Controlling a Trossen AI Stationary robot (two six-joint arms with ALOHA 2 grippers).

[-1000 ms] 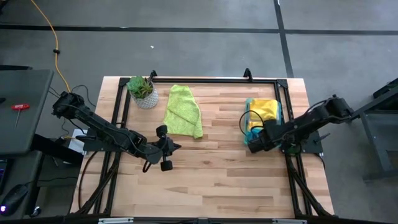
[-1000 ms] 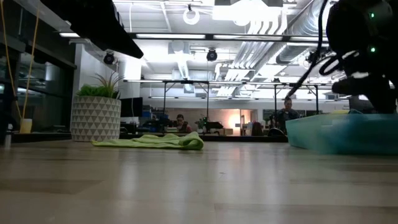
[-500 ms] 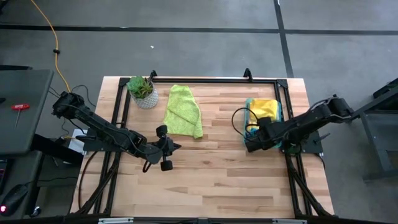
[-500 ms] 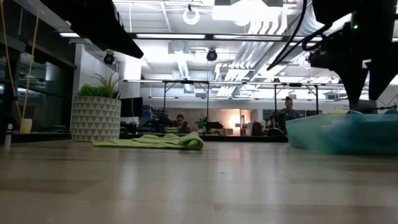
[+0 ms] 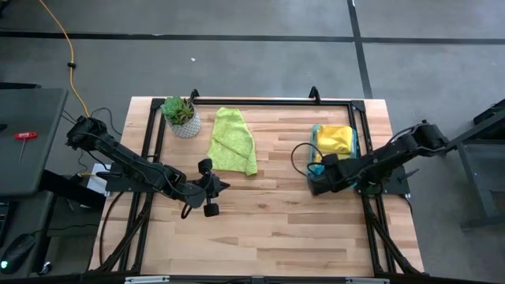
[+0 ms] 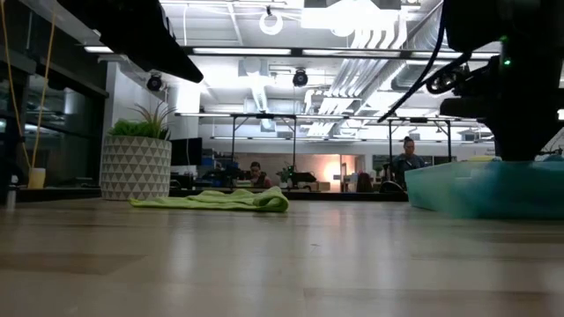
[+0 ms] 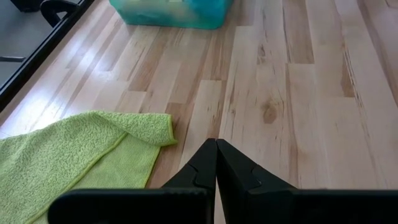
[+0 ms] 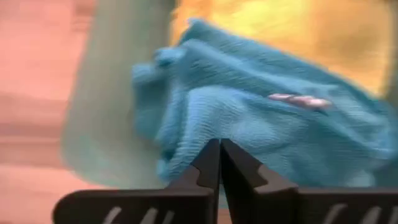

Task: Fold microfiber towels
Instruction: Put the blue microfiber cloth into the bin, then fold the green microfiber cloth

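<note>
Bare table (image 5: 276,221): most of the lower middle of the high view lay open, plus a wide strip at centre between the lime towel (image 5: 233,140) and the tray (image 5: 357,143).

Obstacles: plant (image 5: 180,115) at upper left, just beside the lime towel; left gripper (image 5: 207,189) at lower left of centre; right gripper (image 5: 318,180) and its arm across the tray's lower edge at right; black frame rails along top and sides.

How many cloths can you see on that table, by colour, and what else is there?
Lime green towel: 1
Yellow towel: 1
Teal towel: 1
Green tray: 1
Potted plant: 1
Total: 5
More cloths may lie hidden in the tray.
</note>
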